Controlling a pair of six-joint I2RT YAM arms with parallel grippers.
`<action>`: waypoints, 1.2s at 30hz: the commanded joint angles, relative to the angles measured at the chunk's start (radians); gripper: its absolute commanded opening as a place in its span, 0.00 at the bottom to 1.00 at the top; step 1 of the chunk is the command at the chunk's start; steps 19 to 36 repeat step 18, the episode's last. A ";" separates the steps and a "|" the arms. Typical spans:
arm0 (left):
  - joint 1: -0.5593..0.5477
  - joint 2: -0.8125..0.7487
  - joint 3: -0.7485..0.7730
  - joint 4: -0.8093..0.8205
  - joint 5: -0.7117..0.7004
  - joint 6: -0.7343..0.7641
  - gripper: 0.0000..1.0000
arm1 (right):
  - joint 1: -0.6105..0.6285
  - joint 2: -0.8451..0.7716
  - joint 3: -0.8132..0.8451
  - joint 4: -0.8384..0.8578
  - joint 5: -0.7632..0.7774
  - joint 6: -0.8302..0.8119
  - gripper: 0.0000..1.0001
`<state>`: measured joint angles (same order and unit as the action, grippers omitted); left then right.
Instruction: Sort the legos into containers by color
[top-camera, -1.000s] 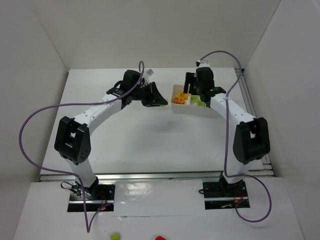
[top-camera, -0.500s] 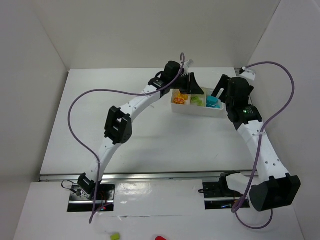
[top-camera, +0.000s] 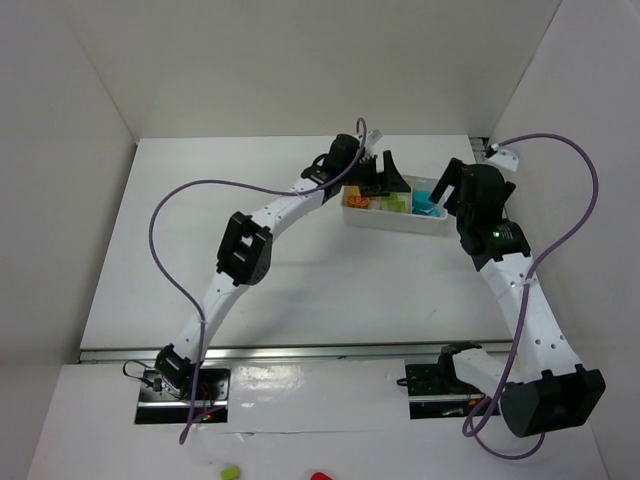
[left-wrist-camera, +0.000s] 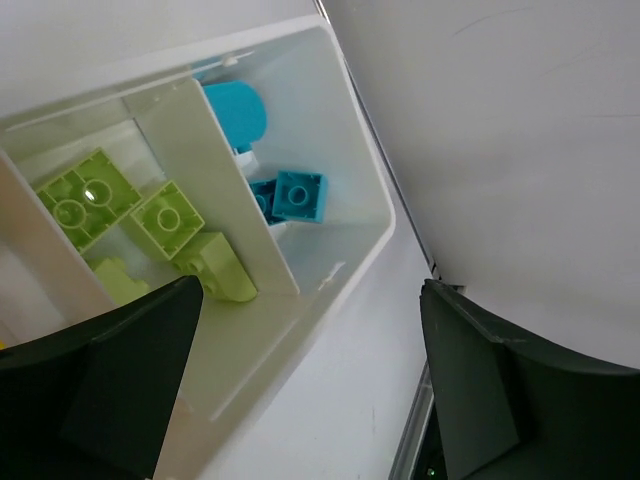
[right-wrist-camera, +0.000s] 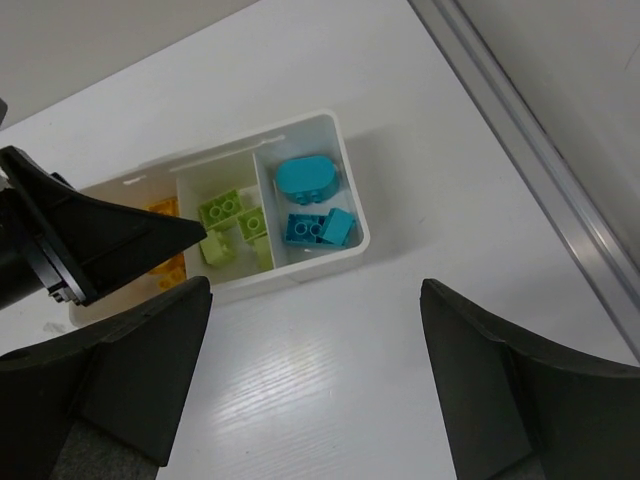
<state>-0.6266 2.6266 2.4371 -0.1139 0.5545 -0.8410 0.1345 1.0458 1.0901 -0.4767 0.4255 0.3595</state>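
Note:
The white three-compartment tray (top-camera: 400, 221) lies at the back right of the table. Orange legos (right-wrist-camera: 160, 210) fill its left compartment, lime green legos (right-wrist-camera: 235, 220) the middle one, and cyan legos (right-wrist-camera: 310, 180) the right one. My left gripper (top-camera: 385, 178) hovers over the tray's left and middle part, open with nothing between its fingers. In the left wrist view the green bricks (left-wrist-camera: 90, 190) and cyan bricks (left-wrist-camera: 298, 195) lie below the left gripper (left-wrist-camera: 310, 330). My right gripper (right-wrist-camera: 315, 330) stands open and empty, above the bare table just off the tray's cyan end.
A metal rail (right-wrist-camera: 540, 150) runs along the table's right edge, close to the tray. White walls enclose the table at the back and sides. Purple cables (top-camera: 160, 215) loop off both arms. A small lime piece (top-camera: 230, 470) and a red piece (top-camera: 320, 477) lie on the near ledge.
My left arm swung right from beside the tray to over it, and its jaws have opened. My right arm pulled back from over the tray toward the right, jaws wider.

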 joint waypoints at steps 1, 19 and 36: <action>-0.001 -0.157 -0.021 0.039 0.050 0.046 0.99 | -0.006 -0.006 0.036 -0.031 0.010 0.015 0.95; 0.232 -1.190 -0.961 -0.213 -0.246 0.393 1.00 | -0.024 0.037 -0.048 -0.117 0.013 0.159 1.00; 0.232 -1.190 -0.961 -0.213 -0.246 0.393 1.00 | -0.024 0.037 -0.048 -0.117 0.013 0.159 1.00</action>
